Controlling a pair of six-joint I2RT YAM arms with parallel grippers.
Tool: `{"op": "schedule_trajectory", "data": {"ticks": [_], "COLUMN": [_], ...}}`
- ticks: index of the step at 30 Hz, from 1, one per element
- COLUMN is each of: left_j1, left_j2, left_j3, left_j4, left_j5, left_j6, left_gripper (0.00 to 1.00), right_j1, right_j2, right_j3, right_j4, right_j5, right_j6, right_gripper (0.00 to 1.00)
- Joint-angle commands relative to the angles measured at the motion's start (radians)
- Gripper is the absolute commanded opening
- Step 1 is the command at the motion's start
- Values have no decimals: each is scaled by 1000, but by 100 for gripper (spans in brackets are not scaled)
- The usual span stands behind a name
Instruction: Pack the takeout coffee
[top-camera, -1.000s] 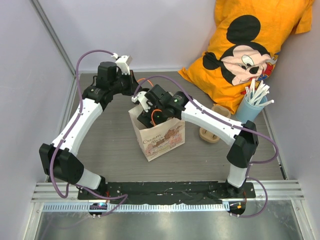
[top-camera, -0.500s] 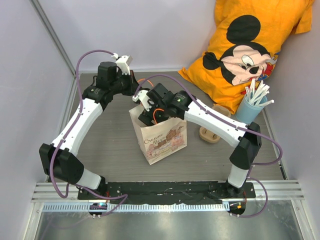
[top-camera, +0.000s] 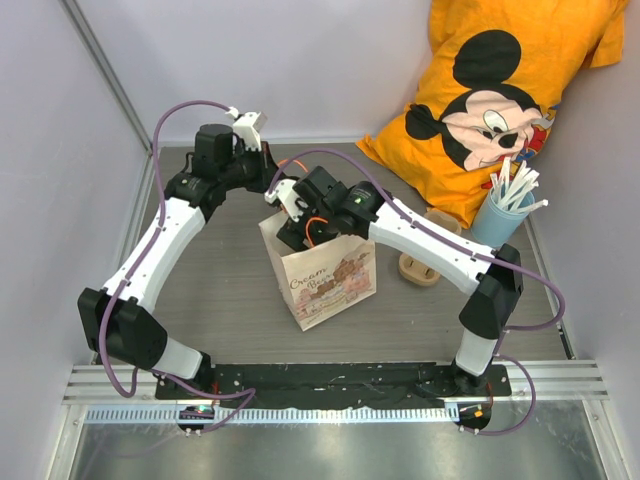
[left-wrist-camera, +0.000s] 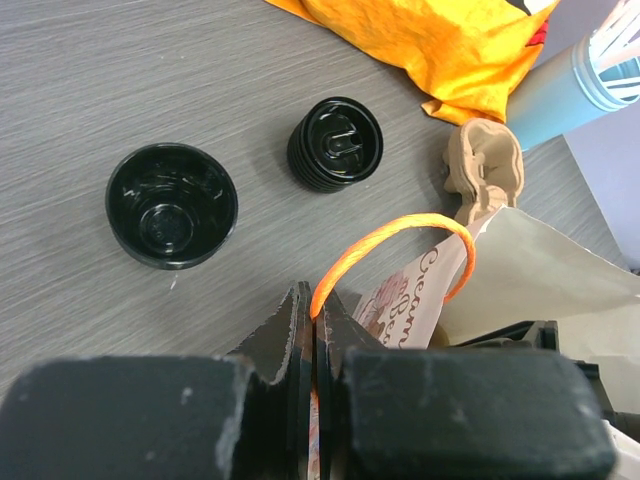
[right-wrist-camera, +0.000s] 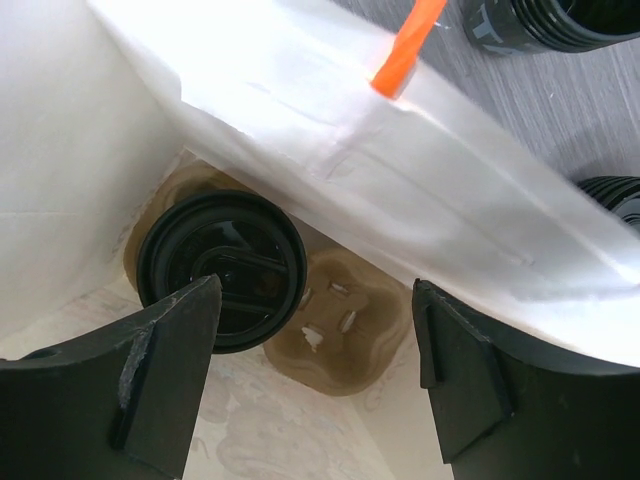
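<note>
A brown paper bag (top-camera: 330, 280) stands mid-table. My left gripper (left-wrist-camera: 315, 300) is shut on its orange handle (left-wrist-camera: 400, 232) and holds the mouth open. My right gripper (right-wrist-camera: 315, 360) is open inside the bag, fingers (right-wrist-camera: 165, 370) spread wide with nothing between them. Below it a lidded black takeout coffee cup (right-wrist-camera: 220, 270) sits in a beige pulp carrier (right-wrist-camera: 345, 325) on the bag's bottom. On the table behind the bag, the left wrist view shows an open black cup (left-wrist-camera: 170, 205) and a stack of black lids (left-wrist-camera: 335, 143).
A second pulp carrier (top-camera: 420, 268) lies right of the bag. A light blue cup of white straws (top-camera: 505, 210) stands at the far right, beside an orange Mickey Mouse shirt (top-camera: 500, 90). Grey walls close in the left and back.
My right arm has shifted slightly to the right at the bag's mouth, and the bag has leaned a little with it. The left gripper has kept its hold on the handle.
</note>
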Motion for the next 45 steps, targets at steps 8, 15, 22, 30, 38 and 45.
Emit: {"op": "schedule_trajectory", "data": {"ticks": [8,15,22,30,38,45], "left_j1": [-4,-2,-4,-2,-4,-4], "left_j2": [-44,-46,-43,-44,-43,-46], "left_j3": [-2,-2,0,3,0,1], "left_j4": [68,68,70,70,71,71], "left_j5": [43,53,59,73,79,84], "left_j6": [3,6,6,4,6,6], "left_gripper": [0,0,0,0,0,10], "right_j1": [2,2,2,2,2,2], "right_j2": [-44,-72,-116,-148,-184,-243], "right_j3": [-32,-60,-57,-46,-17,9], "right_j4": [87,133,156,171,171,118], "right_j5": [104,170,184,204,227,125], "right_j6": [-56,-89,-106,-132,-158,-197], "right_gripper": [82,83,83,84,85,85]}}
